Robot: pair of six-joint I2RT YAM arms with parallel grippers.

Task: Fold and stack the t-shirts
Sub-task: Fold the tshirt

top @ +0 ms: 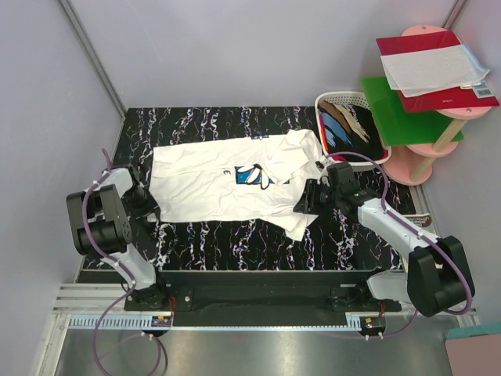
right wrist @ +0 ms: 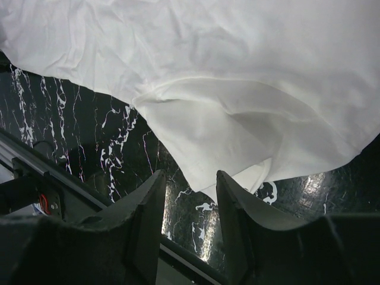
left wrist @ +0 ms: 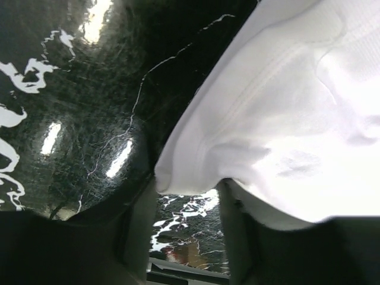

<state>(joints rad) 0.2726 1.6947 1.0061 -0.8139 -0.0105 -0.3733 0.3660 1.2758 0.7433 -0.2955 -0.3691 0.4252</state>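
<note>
White t-shirt (top: 207,184) lay spread across the table (top: 235,247). Left gripper (left wrist: 187,199) stood half-open at its left hem, right gripper (right wrist: 190,187) half-open by the near-right sleeve, neither clamping. Light, limp cloth, I reckoned: pinch hem and sleeve edges.

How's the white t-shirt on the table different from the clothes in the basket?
The white t-shirt lies spread on the table; the basket clothes are bunched in a white basket. The t-shirt is white with a blue print; the basket clothes are dark, blue and tan. Both are cloth.
</note>
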